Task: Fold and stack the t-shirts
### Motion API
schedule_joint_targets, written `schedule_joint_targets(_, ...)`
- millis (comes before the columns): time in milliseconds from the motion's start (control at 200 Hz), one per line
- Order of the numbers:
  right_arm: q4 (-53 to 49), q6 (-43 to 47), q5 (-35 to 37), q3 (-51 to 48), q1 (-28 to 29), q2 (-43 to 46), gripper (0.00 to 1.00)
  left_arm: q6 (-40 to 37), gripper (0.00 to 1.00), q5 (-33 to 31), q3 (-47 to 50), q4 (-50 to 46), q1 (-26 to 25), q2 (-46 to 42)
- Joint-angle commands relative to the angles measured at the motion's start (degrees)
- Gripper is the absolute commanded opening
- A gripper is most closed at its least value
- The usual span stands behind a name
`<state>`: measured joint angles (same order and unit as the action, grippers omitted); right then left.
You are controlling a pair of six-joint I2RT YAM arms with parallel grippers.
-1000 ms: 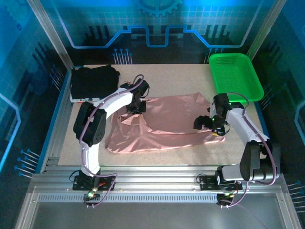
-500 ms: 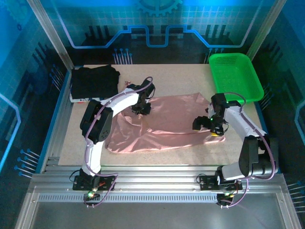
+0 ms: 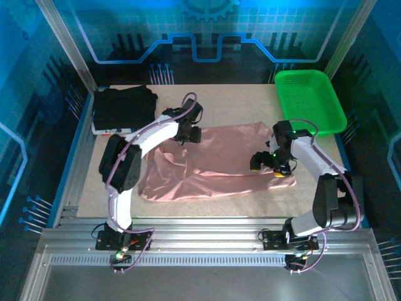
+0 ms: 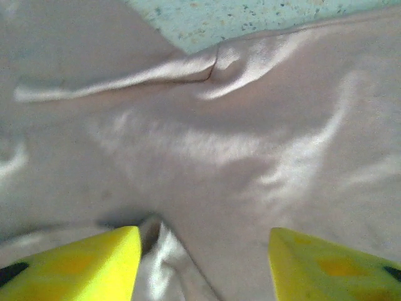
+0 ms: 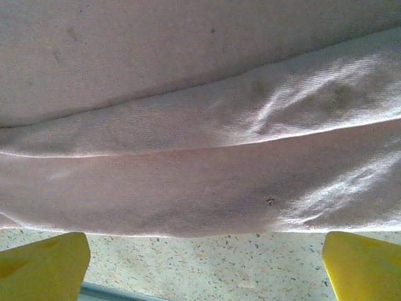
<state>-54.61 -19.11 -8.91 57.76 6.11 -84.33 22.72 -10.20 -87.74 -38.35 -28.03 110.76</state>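
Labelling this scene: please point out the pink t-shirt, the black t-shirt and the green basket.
pink t-shirt [image 3: 222, 160]: top external view, middle of the spread cloth.
black t-shirt [image 3: 124, 105]: top external view, centre of the folded shirt.
green basket [image 3: 310, 100]: top external view, bare mesh floor.

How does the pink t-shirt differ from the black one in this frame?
The pink t-shirt lies spread out and wrinkled across the middle of the table; the black t-shirt is a compact folded bundle at the far left corner. The pink one covers far more area than the black one. Both are outside the green basket.
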Motion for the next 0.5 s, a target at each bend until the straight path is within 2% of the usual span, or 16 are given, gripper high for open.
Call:
schedule_joint_targets(0, -0.52, -1.74, 0.39, 0.64, 0.67, 2.07, 0.95, 12.11, 0.62, 4.46, 8.92, 2.03, -0.27, -13.8)
schedule_joint_targets(105, -0.16, -3.07, -0.02, -0.46, 0.54, 2.84, 0.91, 20.35, 0.63, 6.6, 21.34, 4.05, -0.27, -23.6)
schedule_joint_targets(225, 1.6, -5.1, -1.05, -2.24, 0.32, 1.85, 0.76, 27.26, 0.58, 7.35, 33.76, 6.0, -0.38, -30.32)
schedule_joint_targets(280, 1.33, -6.96, 2.6, -2.06, -0.18, 0.3, 0.64, 29.68, 0.51, 7.3, 37.7, 6.71, -0.35, -31.57)
schedule_joint_targets(355, 2.12, -7.59, 2.66, -1.74, -2.57, -2.07, 0.29, 31.78, 0.41, 7.87, 41.7, 9.78, -0.36, -32.34)
schedule_joint_targets(385, 2.5, -7.82, 2.51, -1.39, -3.26, -2.96, 0.2, 32.55, 0.38, 7.84, 42.77, 10.86, -0.31, -32.21)
schedule_joint_targets(420, 3.11, -8.16, 2.96, -1.09, -3.67, -3.97, 0.14, 32.89, 0.37, 8.05, 43.24, 11.71, -0.42, -31.74)
schedule_joint_targets(495, 4.6, -8.89, 3.47, -0.32, -3.9, -6.61, 0.1, 33.0, 0.36, 7.84, 43.35, 13.16, -1.01, -30.64)
